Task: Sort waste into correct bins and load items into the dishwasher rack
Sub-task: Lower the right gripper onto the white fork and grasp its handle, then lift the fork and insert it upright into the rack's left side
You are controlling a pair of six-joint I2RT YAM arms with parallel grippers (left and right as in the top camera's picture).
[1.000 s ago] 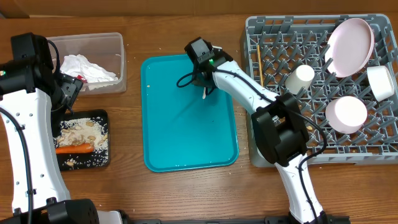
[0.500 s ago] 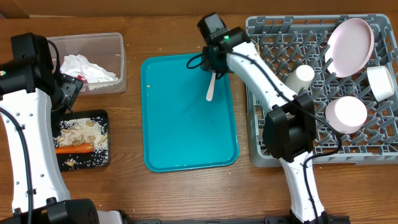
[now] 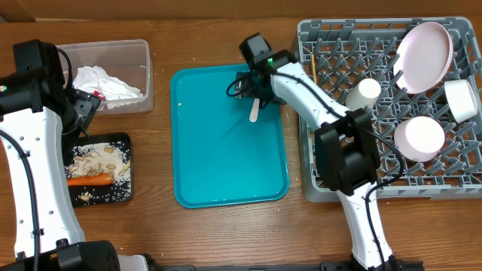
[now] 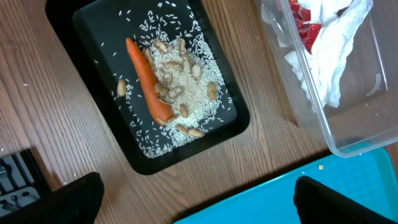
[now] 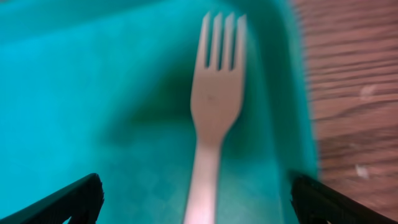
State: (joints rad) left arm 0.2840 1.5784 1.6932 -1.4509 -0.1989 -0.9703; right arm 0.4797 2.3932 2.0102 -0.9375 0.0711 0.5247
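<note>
Fork (image 5: 215, 106) lies between right claw's (image 5: 196, 202) spread fingers.

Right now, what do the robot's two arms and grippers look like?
The left arm and right arm both have white tubular links, bulky black joint housings and thin black cables alongside. A small green light glows near the right wrist. The left gripper and right gripper have blunt black fingers.
</note>
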